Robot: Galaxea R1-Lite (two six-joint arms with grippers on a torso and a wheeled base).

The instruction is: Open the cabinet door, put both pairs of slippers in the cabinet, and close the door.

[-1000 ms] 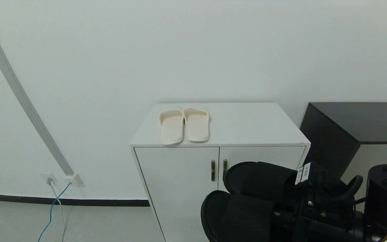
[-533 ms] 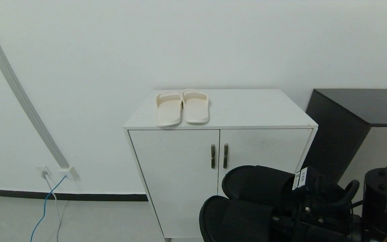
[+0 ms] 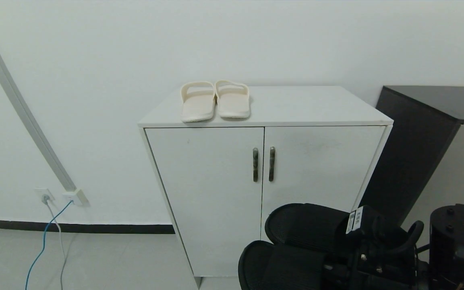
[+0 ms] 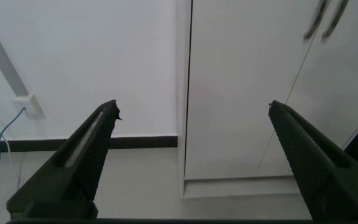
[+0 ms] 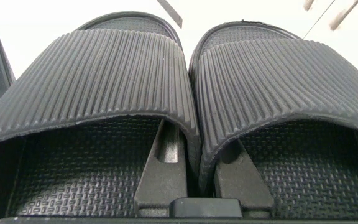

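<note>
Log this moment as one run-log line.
cabinet doors: shut | cream slippers: on cabinet top | black slippers: held in right gripper | left gripper: open, empty

Nothing written can be read here. A small white label [image 3: 357, 220] with dark, bar-like print sits on top of the right tool [image 5: 197, 149], just behind the black slippers [image 3: 304, 225] it holds. The marks on the label are too small to make out as letters or numbers.

Bright even indoor light, faint shadow beside cream slippers [image 3: 199, 106], edges bowed
</note>
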